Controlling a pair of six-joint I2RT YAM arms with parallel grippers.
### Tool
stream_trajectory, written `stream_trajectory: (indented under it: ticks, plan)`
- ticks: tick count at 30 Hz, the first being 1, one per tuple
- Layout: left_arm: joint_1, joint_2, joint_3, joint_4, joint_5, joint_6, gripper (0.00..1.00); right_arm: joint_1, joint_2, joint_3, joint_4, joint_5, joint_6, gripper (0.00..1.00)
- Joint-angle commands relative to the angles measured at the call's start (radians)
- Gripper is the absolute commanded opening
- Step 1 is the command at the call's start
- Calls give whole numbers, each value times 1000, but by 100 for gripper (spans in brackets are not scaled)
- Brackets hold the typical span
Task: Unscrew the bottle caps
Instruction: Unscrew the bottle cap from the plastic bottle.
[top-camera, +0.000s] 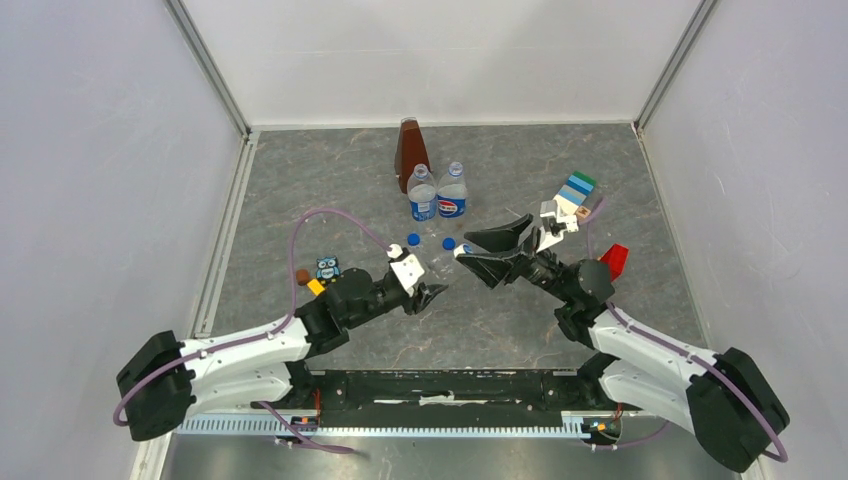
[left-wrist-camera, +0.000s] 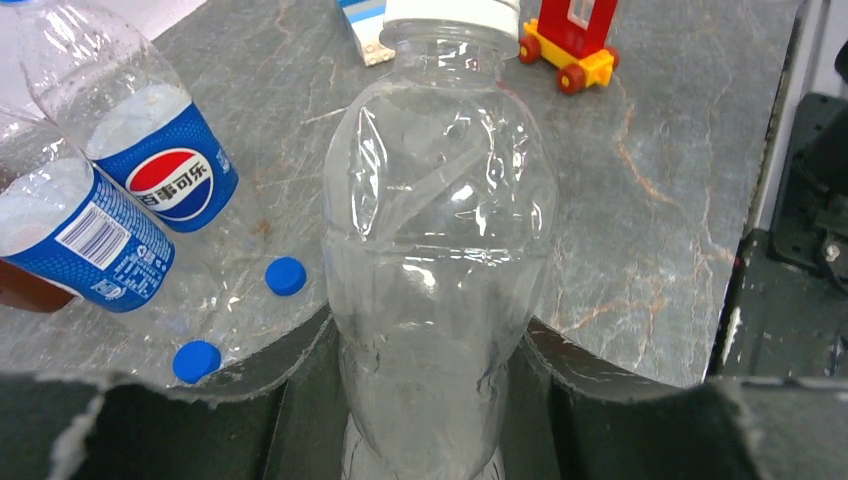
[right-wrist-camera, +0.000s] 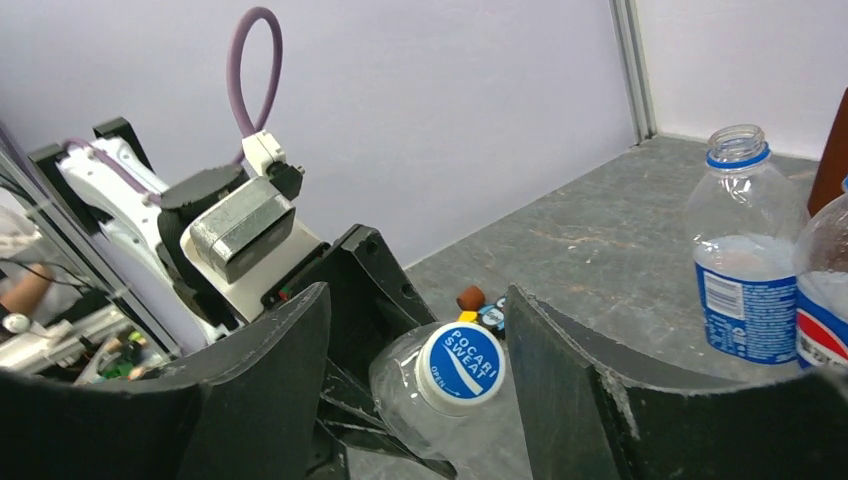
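My left gripper is shut on the small clear unlabelled bottle, holding it by its lower body with the neck pointing away. Its white cap with a blue mark sits on the neck between the fingers of my open right gripper, with a gap on each side. In the top view the two grippers, left and right, meet mid-table. Two labelled bottles stand uncapped behind. Two blue caps lie on the table beside them.
A brown pyramid-shaped object stands behind the labelled bottles. An owl toy and small blocks lie to the left. A red toy and a blue-green block stack lie on the right. White walls surround the grey table.
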Motion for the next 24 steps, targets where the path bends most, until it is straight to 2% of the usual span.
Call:
stream_trajectory:
  ticks: [1, 5, 11, 17, 20, 24]
  plan:
    - [-30, 33, 36, 204, -116, -75, 2, 22, 41, -6, 177, 79, 101, 67]
    - [-41, 43, 23, 253, -134, -92, 2, 29, 70, -28, 238, 135, 129, 62]
    - [-43, 41, 26, 249, -124, -92, 2, 36, 113, -17, 256, 128, 145, 58]
    - [-46, 44, 29, 249, -103, -89, 2, 35, 137, -17, 259, 142, 145, 62]
    - [-46, 47, 32, 245, -97, -87, 2, 36, 150, -14, 259, 152, 145, 68]
    - [-46, 50, 43, 220, -99, -84, 2, 35, 163, -17, 281, 157, 150, 64]
